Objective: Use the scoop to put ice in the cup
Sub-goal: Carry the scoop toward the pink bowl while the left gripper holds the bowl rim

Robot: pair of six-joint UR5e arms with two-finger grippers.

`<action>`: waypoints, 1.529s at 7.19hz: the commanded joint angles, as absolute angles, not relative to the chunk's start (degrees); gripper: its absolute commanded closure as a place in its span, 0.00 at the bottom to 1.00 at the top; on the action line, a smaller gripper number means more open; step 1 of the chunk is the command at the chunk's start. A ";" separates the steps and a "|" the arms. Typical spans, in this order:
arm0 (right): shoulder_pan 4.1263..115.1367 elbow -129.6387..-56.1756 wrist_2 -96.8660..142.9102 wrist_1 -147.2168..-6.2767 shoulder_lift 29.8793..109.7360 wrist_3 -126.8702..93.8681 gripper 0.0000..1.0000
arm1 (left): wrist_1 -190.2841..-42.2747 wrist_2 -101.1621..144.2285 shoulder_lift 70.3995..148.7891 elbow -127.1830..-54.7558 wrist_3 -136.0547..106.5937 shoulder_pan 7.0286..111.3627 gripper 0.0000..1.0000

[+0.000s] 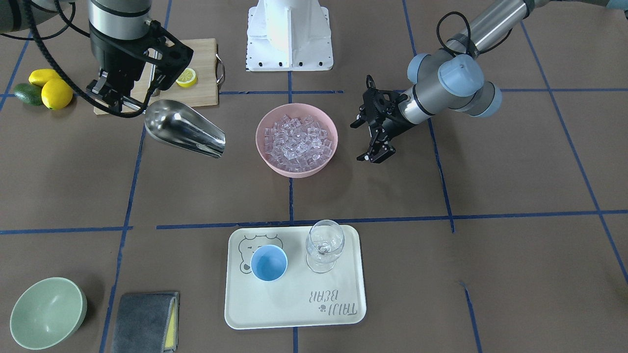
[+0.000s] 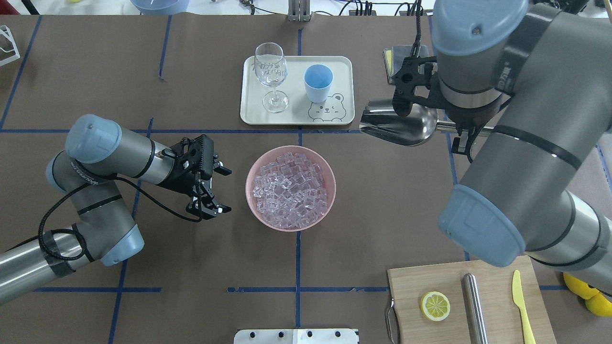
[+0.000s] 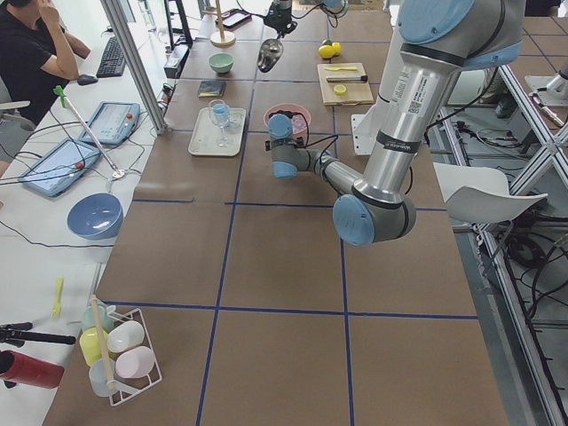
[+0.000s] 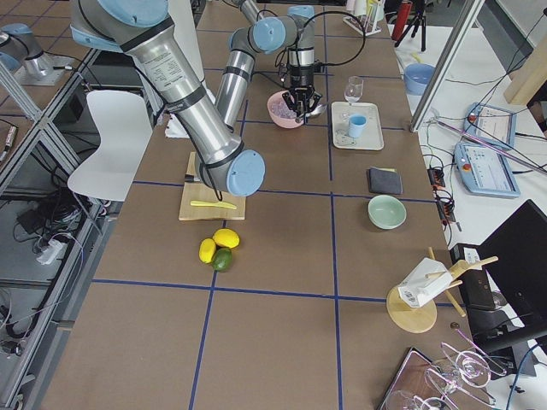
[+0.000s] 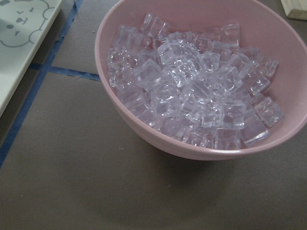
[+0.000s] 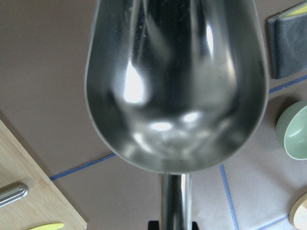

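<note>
The ice (image 1: 297, 142) fills a pink bowl (image 1: 258, 139) at the table's middle, and the left wrist view shows the cubes (image 5: 192, 91) close up. A light-blue cup (image 1: 269, 263) stands empty on a white tray (image 1: 294, 309) beside a wine glass (image 1: 324, 245). My right gripper (image 1: 125, 100) is shut on the handle of the scoop (image 1: 184, 128), which hangs above the table, off to one side of the bowl. The trough of the scoop (image 6: 175, 81) holds nothing. My left gripper (image 2: 224, 190) is open, low beside the bowl's other side, with nothing between its fingers.
A wooden cutting board (image 2: 430, 277) carries a lemon half (image 2: 435, 306), a steel cylinder (image 2: 475, 308) and a yellow knife (image 2: 521, 306). Lemons and an avocado (image 1: 41, 90) lie beside it. A green bowl (image 1: 46, 312) and a grey cloth (image 1: 144, 321) lie near the tray.
</note>
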State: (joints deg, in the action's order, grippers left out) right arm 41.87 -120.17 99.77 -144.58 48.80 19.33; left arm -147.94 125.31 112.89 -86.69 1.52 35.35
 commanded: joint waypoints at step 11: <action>33.93 -105.30 93.78 -153.63 33.93 20.21 1.00 | -160.75 123.75 115.84 -78.84 -3.25 34.01 0.00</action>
